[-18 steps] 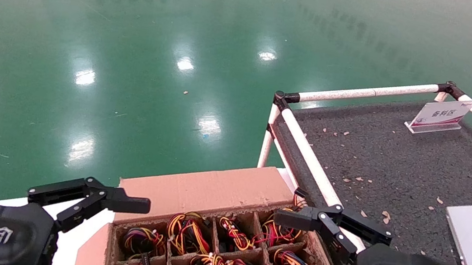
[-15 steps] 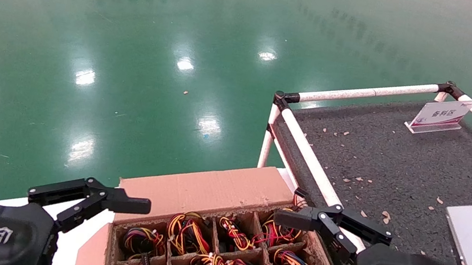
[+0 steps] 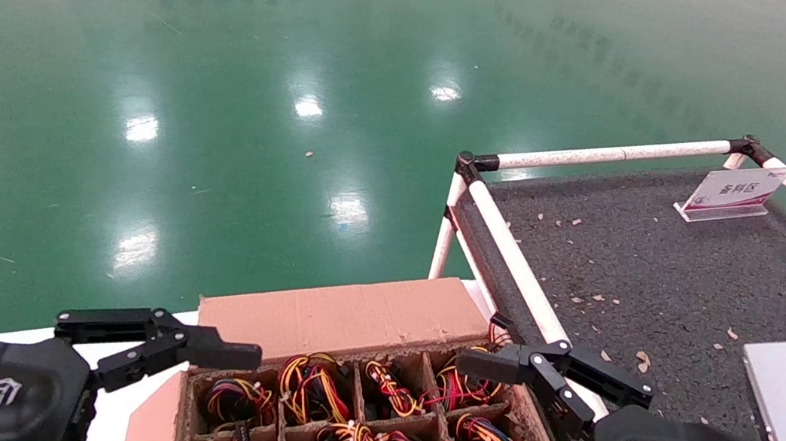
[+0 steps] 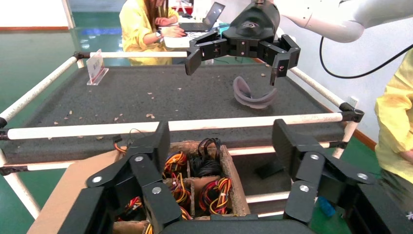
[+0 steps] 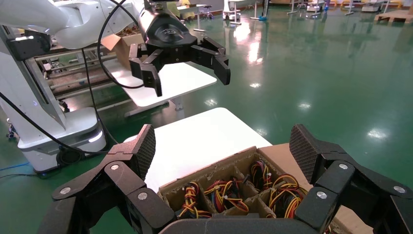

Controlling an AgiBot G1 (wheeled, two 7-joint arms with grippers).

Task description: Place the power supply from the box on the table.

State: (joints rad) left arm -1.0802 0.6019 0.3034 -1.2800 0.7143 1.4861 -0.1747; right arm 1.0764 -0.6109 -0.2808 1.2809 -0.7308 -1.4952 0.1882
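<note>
the floor [image 3: 229, 77] is glossy green and spreads beyond the box. the table [image 3: 660, 271], a dark speckled mat with white pipe rails, stands just right of the box. the box [image 3: 342, 316] is a brown carton split by a card grid into cells, its far flap folded out. each cell holds a power supply [image 3: 311, 384], seen mostly as coiled red, yellow and black wires. the left gripper [image 3: 157, 341] hangs open above the box's left edge, holding nothing. the right gripper [image 3: 555, 371] hangs open above the box's right edge, empty. a sign [image 3: 735, 191] stands far across the table from the box.
</note>
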